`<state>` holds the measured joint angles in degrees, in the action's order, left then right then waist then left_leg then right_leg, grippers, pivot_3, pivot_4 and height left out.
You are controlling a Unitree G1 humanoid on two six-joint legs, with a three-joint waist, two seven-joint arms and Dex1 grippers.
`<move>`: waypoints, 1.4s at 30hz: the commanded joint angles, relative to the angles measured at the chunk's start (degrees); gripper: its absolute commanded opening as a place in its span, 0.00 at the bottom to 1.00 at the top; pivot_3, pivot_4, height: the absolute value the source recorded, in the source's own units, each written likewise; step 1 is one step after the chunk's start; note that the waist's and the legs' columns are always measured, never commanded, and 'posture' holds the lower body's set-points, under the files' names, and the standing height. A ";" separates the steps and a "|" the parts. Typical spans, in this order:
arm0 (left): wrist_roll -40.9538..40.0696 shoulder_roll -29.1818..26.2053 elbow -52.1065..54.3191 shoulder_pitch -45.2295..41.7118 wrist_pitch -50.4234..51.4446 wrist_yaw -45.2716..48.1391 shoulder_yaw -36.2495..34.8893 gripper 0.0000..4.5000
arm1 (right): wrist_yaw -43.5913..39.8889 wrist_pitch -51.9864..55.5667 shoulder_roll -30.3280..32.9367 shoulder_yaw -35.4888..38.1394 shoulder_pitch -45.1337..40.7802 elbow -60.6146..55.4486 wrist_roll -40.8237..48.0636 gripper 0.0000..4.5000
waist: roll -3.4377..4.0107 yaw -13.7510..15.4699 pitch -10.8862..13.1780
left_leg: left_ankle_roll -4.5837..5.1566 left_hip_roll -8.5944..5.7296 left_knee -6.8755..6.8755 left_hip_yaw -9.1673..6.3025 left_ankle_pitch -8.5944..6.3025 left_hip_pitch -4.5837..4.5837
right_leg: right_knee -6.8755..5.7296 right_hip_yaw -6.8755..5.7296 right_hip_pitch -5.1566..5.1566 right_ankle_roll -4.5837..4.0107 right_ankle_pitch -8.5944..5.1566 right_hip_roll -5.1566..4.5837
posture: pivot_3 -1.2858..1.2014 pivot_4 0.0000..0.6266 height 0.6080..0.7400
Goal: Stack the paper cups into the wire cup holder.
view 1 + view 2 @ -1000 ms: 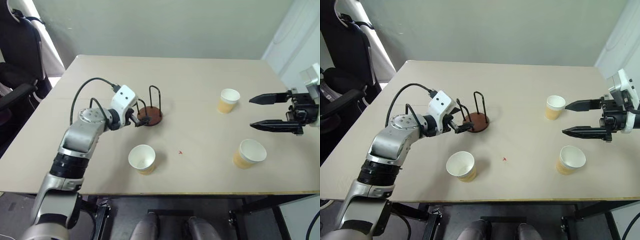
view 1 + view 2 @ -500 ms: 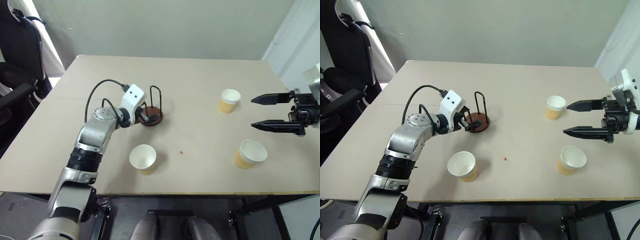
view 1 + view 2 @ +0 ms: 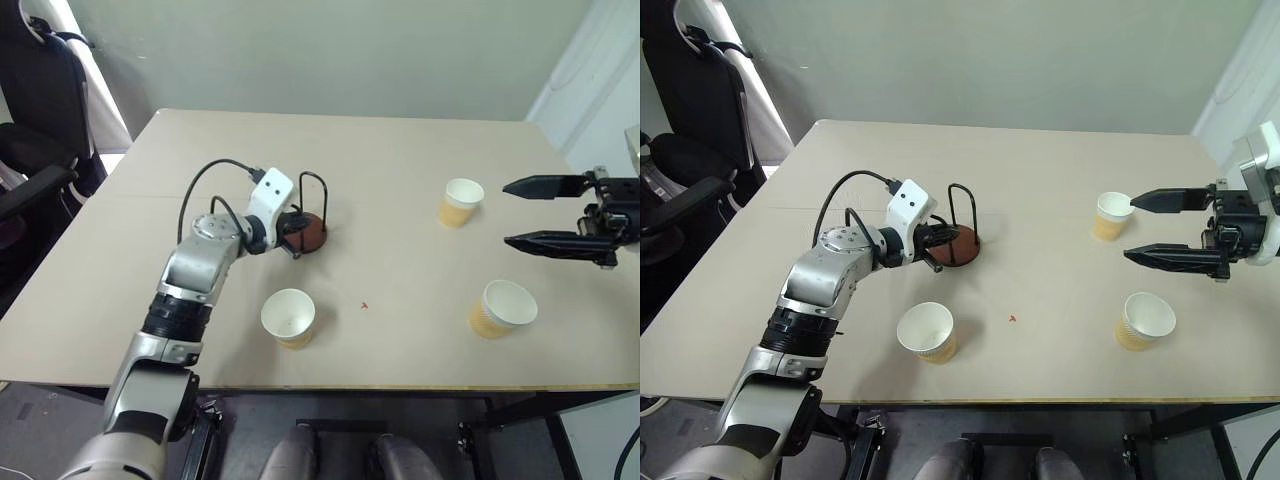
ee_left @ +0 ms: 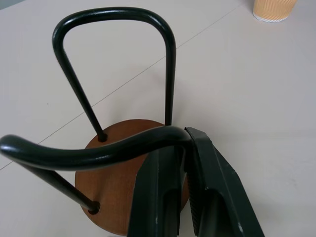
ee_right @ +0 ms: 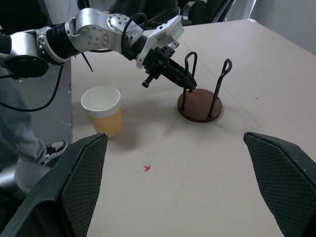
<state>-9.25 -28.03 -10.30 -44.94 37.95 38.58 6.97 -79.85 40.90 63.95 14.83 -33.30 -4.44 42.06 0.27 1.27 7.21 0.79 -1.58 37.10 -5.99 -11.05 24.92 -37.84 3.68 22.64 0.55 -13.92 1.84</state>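
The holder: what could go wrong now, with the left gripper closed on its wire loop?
The left gripper grips only one thin loop of the holder, so a pull may tip it or let it slip. All three cups stand loose on the table; a dragged holder could knock over the nearest one.

Left arm [image 3: 190, 285]: silver-grey cylindrical segments joined by black ribbed collars, ending in a white wrist housing [image 3: 271, 191] (two small dark dots on its face). A black cable [image 3: 215, 175] loops above it. Each gripper bears two slim black tapered fingers [image 3: 545, 185], their inner pads cross-hatched [image 5: 79, 185].
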 commanded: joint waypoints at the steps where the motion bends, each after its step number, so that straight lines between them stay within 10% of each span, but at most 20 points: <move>1: -0.07 -0.43 0.92 -2.88 -1.10 0.36 -1.43 0.01 | 0.49 -0.07 0.99 2.47 -0.08 -1.32 1.11 1.00 | 0.00 0.00 0.00 | 0.00 0.00 0.00 0.01 0.00 0.00 | 0.00 0.00 0.00 0.00 0.00 0.00 | 0.52 0.24 1.00; 15: -22.15 -14.69 26.71 -3.50 10.82 29.50 0.33 0.01 | 1.12 -0.90 1.07 2.42 0.60 -1.39 0.50 1.00 | -0.08 0.06 0.07 | 0.01 -0.04 -0.01 0.08 -0.03 0.00 | 0.19 0.13 -0.03 0.08 -0.04 -0.02 | 0.52 0.24 1.00; 42: -14.66 -10.13 30.55 2.11 9.43 23.17 10.13 0.01 | 2.66 -1.10 1.95 4.50 4.05 -3.06 0.71 1.00 | -0.08 0.18 0.08 | 0.40 -0.04 0.01 0.06 -0.25 0.03 | 0.22 0.12 -0.04 0.08 0.08 -0.07 | 0.52 0.24 1.00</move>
<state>-23.54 -38.74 18.30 -42.09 47.30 62.46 17.24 -77.53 40.51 64.92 16.73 -28.86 -6.33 42.04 0.19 1.44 7.29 1.20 -1.62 37.12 -5.94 -11.31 24.94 -37.62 3.81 22.58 0.63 -13.84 1.78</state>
